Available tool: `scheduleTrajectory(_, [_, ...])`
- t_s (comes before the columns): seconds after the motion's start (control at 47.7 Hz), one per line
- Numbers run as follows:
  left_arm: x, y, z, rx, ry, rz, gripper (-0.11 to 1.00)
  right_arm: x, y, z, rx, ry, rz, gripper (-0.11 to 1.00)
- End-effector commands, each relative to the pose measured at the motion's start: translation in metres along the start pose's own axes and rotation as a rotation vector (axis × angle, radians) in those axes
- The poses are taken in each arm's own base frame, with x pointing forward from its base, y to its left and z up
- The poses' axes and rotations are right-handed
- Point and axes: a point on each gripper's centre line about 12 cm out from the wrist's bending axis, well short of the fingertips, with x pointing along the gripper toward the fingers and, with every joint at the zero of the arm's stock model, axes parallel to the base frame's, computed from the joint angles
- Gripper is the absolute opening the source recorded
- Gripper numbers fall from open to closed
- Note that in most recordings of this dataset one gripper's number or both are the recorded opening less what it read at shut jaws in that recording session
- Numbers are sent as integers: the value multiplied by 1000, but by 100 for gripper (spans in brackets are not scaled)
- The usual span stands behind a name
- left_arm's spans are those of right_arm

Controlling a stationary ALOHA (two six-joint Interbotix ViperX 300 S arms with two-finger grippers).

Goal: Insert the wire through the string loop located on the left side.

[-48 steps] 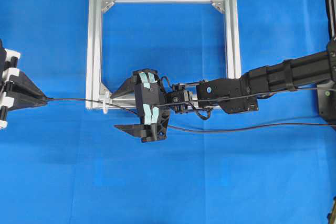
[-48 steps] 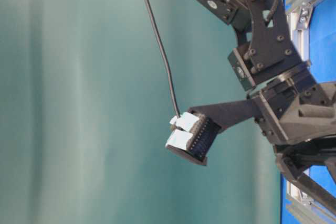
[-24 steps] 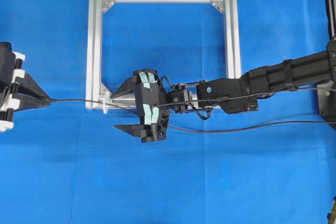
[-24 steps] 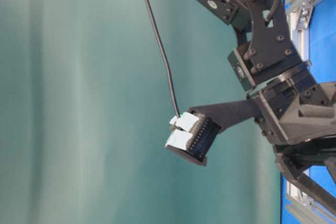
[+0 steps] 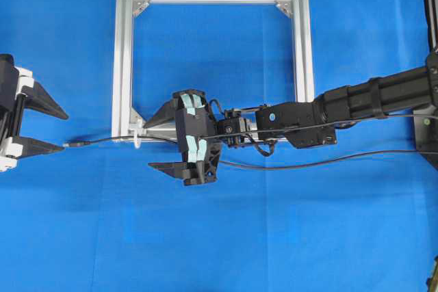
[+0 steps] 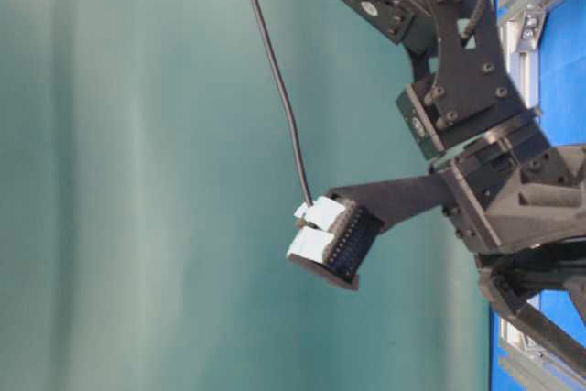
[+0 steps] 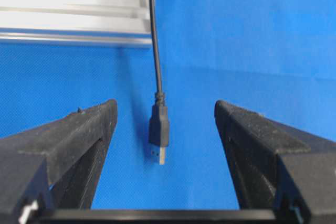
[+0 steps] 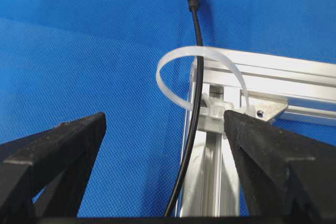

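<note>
The wire [image 5: 274, 165] is seen as a long, thin black cable ending in a short black plug body with a small silvery tip [image 7: 159, 135]; in the overhead view it runs from the right edge of the blue cloth [image 5: 287, 237] across the middle, under the right arm, and out past the front left corner of the aluminium frame [image 5: 122, 59], where the plug end lies on the cloth. The string loop [image 8: 202, 77] is shown in the right wrist view as a whitish, translucent band standing in an arc at that frame corner, fixed at a small white mount — the wire is passed through it, with the plug on the far side. Nothing else is held inside the loop, and the square of cloth enclosed by the frame is crossed only by the right arm at its front edge. The left gripper [image 5: 60, 128] is spread open at the left edge of the cloth, its two black fingers [image 7: 68, 145] standing on either side of the plug without touching it. The right gripper [image 5: 159, 143] is also held wide open, just beside the loop, with the wire lying loose between its fingers [image 8: 58, 145].
</note>
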Motion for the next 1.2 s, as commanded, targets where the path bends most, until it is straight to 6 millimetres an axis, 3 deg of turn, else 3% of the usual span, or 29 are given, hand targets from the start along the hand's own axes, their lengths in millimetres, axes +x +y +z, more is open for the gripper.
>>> scheduleTrajectory(0.0, [-3,-2,7,6,-28,-6,68,-13,4,40,-2,-83,7,95])
scheduleTrajectory(0.42, [-31,-7,32,23,-218,-42,68,-52,1,94,-14,-104,-11,95])
scheduleTrajectory(0.692, [-38,-8,39,28,-274,-51,68,-77,4,123,-38,-132,-14,95])
scheduleTrajectory(1.175, [-41,-9,43,37,-307,-53,68,-84,5,130,-38,-136,-14,95])
